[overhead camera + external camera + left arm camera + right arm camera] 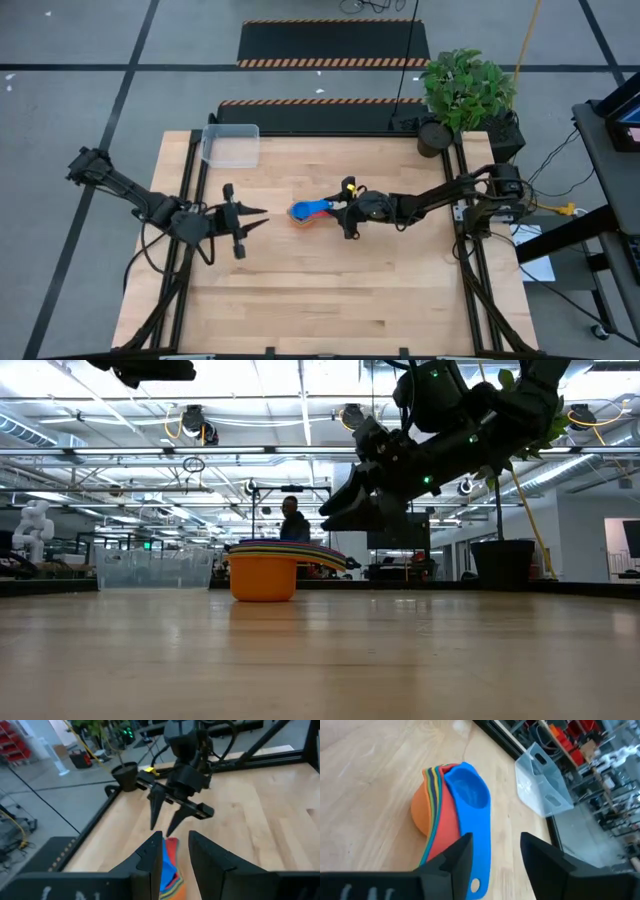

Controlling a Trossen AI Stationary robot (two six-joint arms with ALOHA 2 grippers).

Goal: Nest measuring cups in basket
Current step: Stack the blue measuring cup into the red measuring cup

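The measuring cups (308,210) sit nested in one stack on the table's middle, an orange cup (422,805) outermost and a light blue cup (467,790) on top, with the handles (480,865) fanned toward my right gripper. My right gripper (495,847) is open and hovers just above and behind the handles (325,555), fingers level, pointing at the table's left. My left gripper (258,217) hangs open left of the stack, apart from it, with nothing between its fingers (150,855). The clear basket (230,143) stands on its base at the table's far left corner.
A black pot with a green plant (465,90) stands beyond the table's far right corner. Bare wood lies between the stack and the basket and along the near half of the table (350,300). A person (292,520) shows far behind the table.
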